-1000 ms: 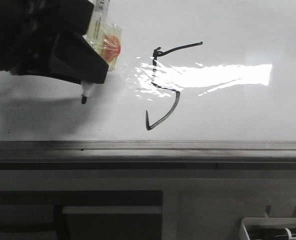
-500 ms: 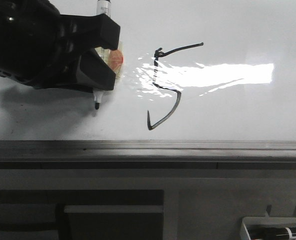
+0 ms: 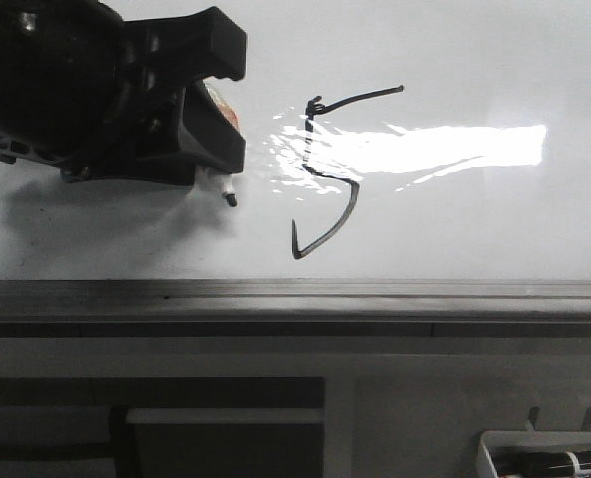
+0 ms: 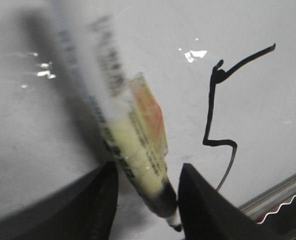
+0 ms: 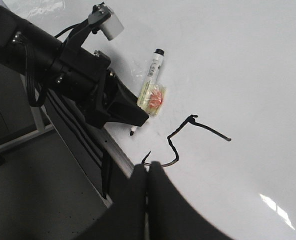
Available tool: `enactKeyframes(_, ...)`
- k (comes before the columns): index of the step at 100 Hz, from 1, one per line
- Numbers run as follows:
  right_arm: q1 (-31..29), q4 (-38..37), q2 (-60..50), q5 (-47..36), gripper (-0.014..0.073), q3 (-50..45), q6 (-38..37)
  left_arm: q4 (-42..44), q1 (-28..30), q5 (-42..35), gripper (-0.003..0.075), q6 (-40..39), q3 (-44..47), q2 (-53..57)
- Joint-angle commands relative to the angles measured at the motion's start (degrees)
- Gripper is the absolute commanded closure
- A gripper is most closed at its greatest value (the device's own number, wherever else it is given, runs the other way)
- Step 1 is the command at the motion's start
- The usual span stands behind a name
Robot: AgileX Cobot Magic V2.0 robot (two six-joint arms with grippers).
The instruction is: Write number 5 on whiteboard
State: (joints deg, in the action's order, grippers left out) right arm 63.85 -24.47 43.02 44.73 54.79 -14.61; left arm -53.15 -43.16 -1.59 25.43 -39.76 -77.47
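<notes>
Your left pincer (image 3: 200,149) is opening to let go of the marker (image 4: 133,150), its two black fingers (image 4: 202,210) still on either side of the barrel, with the dark tip poking out below them. In the front view that tip (image 3: 231,200) sits just above or at the whiteboard (image 3: 474,219); you cannot tell from these views whether it touches. The marker (image 5: 150,90) wears a clear wrapper with a yellowish and orange-red label around its middle, and its capless nib points down toward the board's lower edge. The number 5 (image 3: 330,174) is drawn on the whiteboard to the right of the pincer, apart from the marker tip: a slanted top stroke, a short stem, and an angular hook ending in a sharp point near the grey metal edge rail (image 3: 375,291). A broad bright glare lies across the middle of the digit. From the left wrist the number 5 (image 4: 222,115) reads clearly beside the marker, thin and black. Your right pincer (image 5: 148,200) hangs over the board with its two fingers pressed together and nothing between them, and the number 5 (image 5: 187,137) lies just beyond its tips. At the lower right of the front view, a white tray (image 3: 494,453) holds another marker (image 3: 564,463).
</notes>
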Motion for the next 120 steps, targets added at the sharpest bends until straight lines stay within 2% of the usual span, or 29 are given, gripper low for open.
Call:
enactKeyframes(1, -0.3, -2.1, -0.2, -3.3, 0.0644, 1.6, -0.1, -0.5, 0.9, -8.8, 0.0395, -0.2, -0.9, -0.8)
enactKeyframes(6, -0.3, -2.1, -0.2, -3.3, 0.0644, 1.6, -0.1, -0.5, 0.9, -8.8, 0.0361, -0.2, -0.9, -0.8)
enactKeyframes(18, -0.3, -2.1, -0.2, -3.3, 0.0644, 1.6, -0.1, -0.8, 0.9, -9.2, 0.0196, -0.2, -0.9, -0.8)
enactKeyframes(25, -0.3, -2.3, -0.2, -3.3, 0.0644, 1.6, -0.1, -1.4, 0.9, -9.3, 0.0129, -0.2, -0.9, -0.2)
enactKeyframes(37, -0.3, -3.1, -0.8, -3.3, 0.0644, 1.6, -0.1, -1.9, 0.8, -7.9, 0.0115, -0.2, -0.9, 3.5)
enactKeyframes(53, -0.3, -4.8, -5.7, -3.3, 0.0644, -0.7, -1.6, -1.4, -1.4, -3.1, 0.0128, 1.4, 0.2, 14.6)
enactKeyframes(60, -0.3, -8.1, -9.5, -3.2, 0.0644, -3.7, -5.4, 0.2, -2.7, -2.0, 0.0171, 2.9, 1.8, 20.5)
enactKeyframes(67, -0.3, -14.1, -14.2, -3.0, 0.0644, -7.7, -9.9, 2.2, -3.0, -1.3, 0.0259, 3.7, 3.9, 26.5)
enactKeyframes(76, -0.3, -21.9, -20.9, -2.0, 0.0644, -13.6, -13.1, 5.5, -3.0, -0.4, 0.0439, 3.7, 7.4, 34.0)
enactKeyframes(81, -0.3, -23.5, -24.3, -1.4, 0.0644, -15.7, -13.1, 7.2, -2.9, -0.4, 0.0528, 3.7, 9.1, 37.1)
enactKeyframes(90, -0.3, -23.6, -29.5, -0.7, 0.0644, -19.0, -13.1, 9.4, -2.9, -0.4, 0.0741, 3.7, 12.7, 43.3)
enactKeyframes(104, -0.3, -23.6, -35.8, 0.2, 0.0644, -21.7, -13.1, 10.0, -2.9, -0.5, 0.0741, 3.9, 16.4, 48.9)
enactKeyframes(120, -0.3, -23.6, -38.6, 1.4, 0.0644, -22.0, -13.1, 9.9, -2.9, -0.4, 0.0741, 3.9, 18.2, 50.1)
